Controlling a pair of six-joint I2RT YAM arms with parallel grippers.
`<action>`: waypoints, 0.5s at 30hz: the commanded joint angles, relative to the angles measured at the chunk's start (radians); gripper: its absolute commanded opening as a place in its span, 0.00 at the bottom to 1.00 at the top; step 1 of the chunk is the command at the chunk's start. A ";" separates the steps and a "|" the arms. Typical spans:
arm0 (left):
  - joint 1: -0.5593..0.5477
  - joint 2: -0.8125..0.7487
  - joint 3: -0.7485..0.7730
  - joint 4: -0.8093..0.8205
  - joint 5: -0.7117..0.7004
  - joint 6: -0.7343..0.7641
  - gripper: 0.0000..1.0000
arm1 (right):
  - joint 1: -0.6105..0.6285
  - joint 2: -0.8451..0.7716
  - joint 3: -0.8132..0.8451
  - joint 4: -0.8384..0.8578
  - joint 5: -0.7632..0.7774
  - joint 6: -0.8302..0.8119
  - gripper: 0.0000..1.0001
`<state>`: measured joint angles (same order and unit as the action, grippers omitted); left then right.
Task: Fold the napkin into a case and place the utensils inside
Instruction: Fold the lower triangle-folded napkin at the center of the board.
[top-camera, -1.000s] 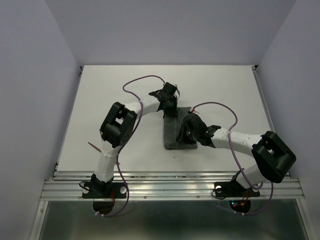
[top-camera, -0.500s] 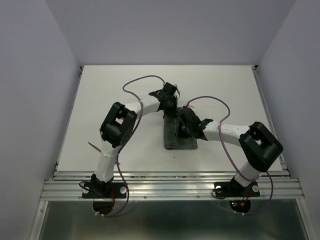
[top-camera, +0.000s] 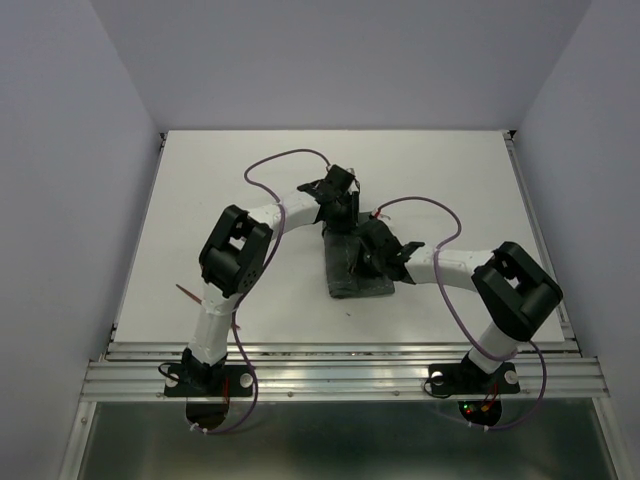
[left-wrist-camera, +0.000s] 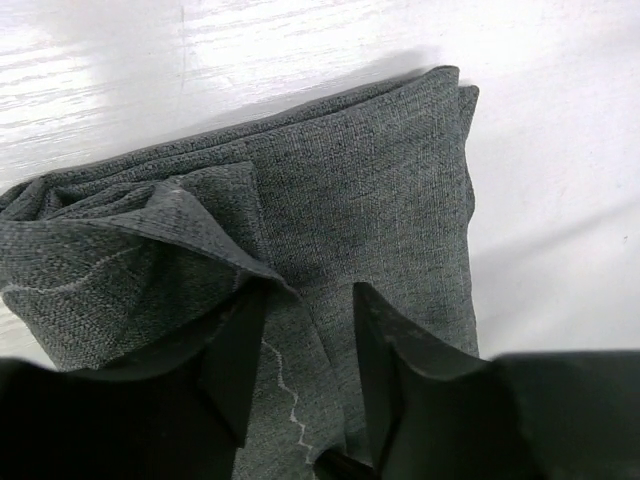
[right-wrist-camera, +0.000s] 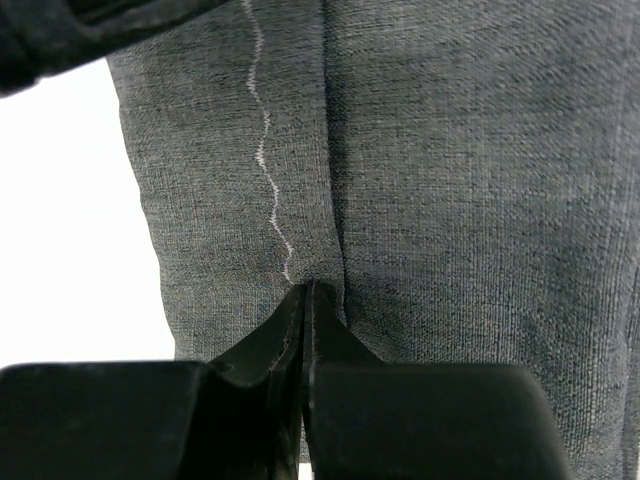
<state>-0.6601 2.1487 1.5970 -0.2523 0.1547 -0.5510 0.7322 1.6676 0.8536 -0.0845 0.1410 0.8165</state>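
The napkin (top-camera: 345, 278) is lying on the desk (top-camera: 450, 180) as a folded, thick rectangle. Its long axis is running away from the arm bases towards the far side, and both claws are working on it.

The left claw (left-wrist-camera: 308, 300) is sitting at the far short end, pointing down at the cloth with its jaws standing apart. Flat cloth and a pale zigzag stitch line are showing in the gap between them. Just beside its left finger (left-wrist-camera: 240, 350) a loose flap is standing up in a peak, with rumpled layers bunching beyond it. Ahead of the claw and to its right, the folded layers are ending in a neat stacked corner with bare desk past it. What is lying inside the folds cannot be told.

The right claw (right-wrist-camera: 305, 295) is reaching in from the right side and resting on the middle of the napkin, nearer the bases than the left claw. Its jaws are pressed together on a thin pinch of cloth, where a long crease is running straight away from the tips. Just left of that crease, a wavy stitched hem is running the same way.

A copper-brown utensil (top-camera: 187, 293) is lying outside the cloth on bare desk, well apart from both claws. It is beside the left arm's elbow and partly hidden by it.
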 joint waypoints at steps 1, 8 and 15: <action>-0.004 -0.092 -0.005 -0.064 -0.060 0.046 0.54 | -0.007 -0.002 -0.060 -0.023 0.037 0.013 0.01; -0.004 -0.122 -0.023 -0.096 -0.090 0.066 0.57 | -0.007 -0.014 -0.076 -0.021 0.039 0.026 0.01; -0.012 -0.147 -0.074 -0.096 -0.087 0.068 0.57 | -0.007 -0.019 -0.070 -0.024 0.037 0.026 0.01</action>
<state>-0.6621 2.0834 1.5558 -0.3283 0.0845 -0.5045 0.7322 1.6497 0.8143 -0.0364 0.1429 0.8459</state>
